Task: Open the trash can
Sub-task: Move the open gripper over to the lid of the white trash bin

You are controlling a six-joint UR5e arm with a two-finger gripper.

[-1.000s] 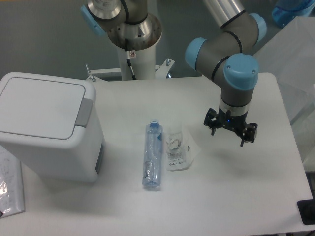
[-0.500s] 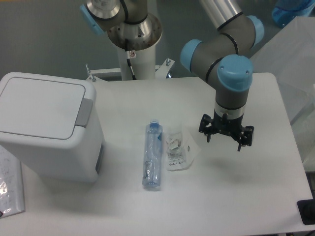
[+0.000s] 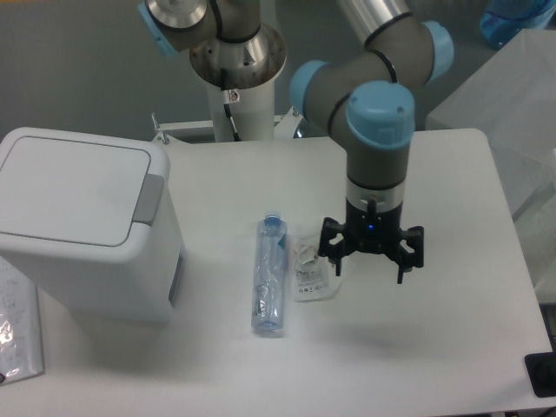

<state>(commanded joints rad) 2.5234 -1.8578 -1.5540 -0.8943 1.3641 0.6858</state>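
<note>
Above the bench (image 3: 452, 347), the open, empty claw (image 3: 368, 259) hangs beside a wrapper (image 3: 311, 271), well apart from the shut trash can (image 3: 82, 221).

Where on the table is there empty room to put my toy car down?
Bare patches: the right side past the hand, and the front strip below the bottle. It's crowded between the trash can, bottle and crinkly plastic bag.

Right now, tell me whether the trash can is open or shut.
Shut. The trash can has its lid lying flat on top, and the gripper hangs far from it.
</note>
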